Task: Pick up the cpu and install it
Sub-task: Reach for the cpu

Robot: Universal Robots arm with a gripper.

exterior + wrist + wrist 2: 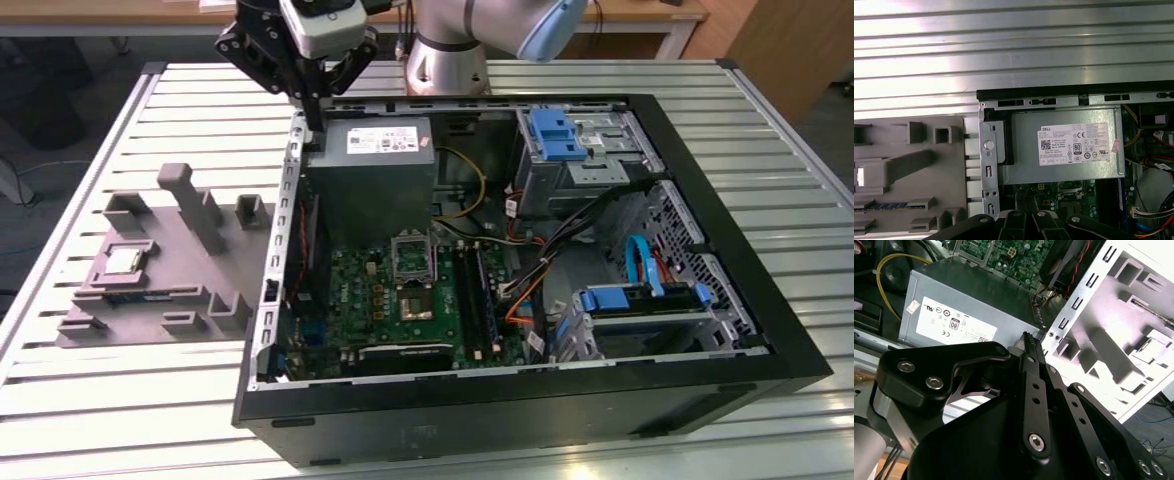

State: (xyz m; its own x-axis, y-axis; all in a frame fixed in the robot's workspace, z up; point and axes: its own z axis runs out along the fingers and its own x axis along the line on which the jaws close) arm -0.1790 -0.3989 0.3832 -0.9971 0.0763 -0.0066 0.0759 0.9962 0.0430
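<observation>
The cpu (124,262) is a small silvery square lying flat in a pocket of the grey holder tray (160,300), at the exterior view's left of the open PC case (727,210). My gripper (310,112) hangs above the case's back corner nearest the tray, well apart from the cpu, its black fingers (1030,365) closed together and holding nothing. On the green motherboard sits the metal-framed socket (412,258) with its dark centre. In the first wrist view the gripper (1026,216) points at the case edge between the tray and the board.
A grey power supply (374,150) with a white label fills the case's back corner just below the gripper. Blue drive brackets (554,135) and cable bundles (641,265) crowd the case's other side. Upright pegs (200,205) rise from the tray. All stands on a slatted metal table (801,260).
</observation>
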